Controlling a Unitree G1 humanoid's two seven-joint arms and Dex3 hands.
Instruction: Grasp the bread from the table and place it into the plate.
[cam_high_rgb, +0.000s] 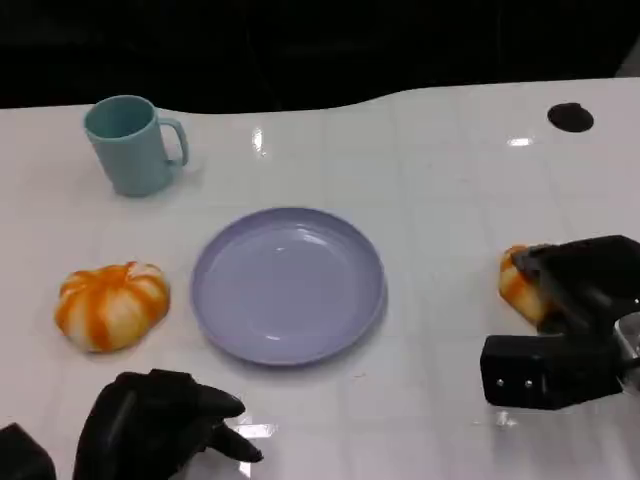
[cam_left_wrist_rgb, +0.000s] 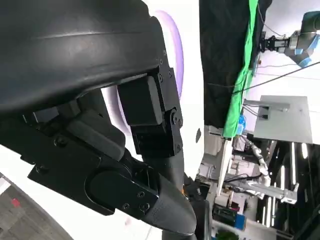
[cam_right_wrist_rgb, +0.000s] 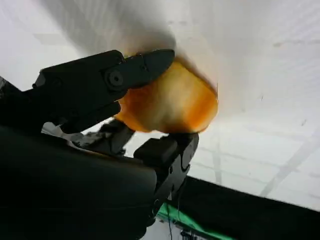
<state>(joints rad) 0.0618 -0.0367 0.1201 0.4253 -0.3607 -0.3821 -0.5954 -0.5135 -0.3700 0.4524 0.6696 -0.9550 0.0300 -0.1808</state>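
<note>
A small orange bread (cam_high_rgb: 517, 285) lies on the white table at the right, partly covered by my right hand (cam_high_rgb: 580, 300). In the right wrist view the black fingers (cam_right_wrist_rgb: 100, 85) close around the bread (cam_right_wrist_rgb: 172, 102) from two sides, against the table surface. The lavender plate (cam_high_rgb: 288, 285) sits bare in the middle of the table. My left hand (cam_high_rgb: 160, 425) hovers at the front left, holding nothing, its fingers loosely apart. The left wrist view shows that hand (cam_left_wrist_rgb: 125, 150) close up, with the plate's rim (cam_left_wrist_rgb: 175, 55) beyond it.
A round orange-and-white striped bun (cam_high_rgb: 110, 305) lies left of the plate. A teal mug (cam_high_rgb: 130, 145) stands at the back left. A black disc (cam_high_rgb: 570, 117) marks the far right of the table. Open table lies between plate and right hand.
</note>
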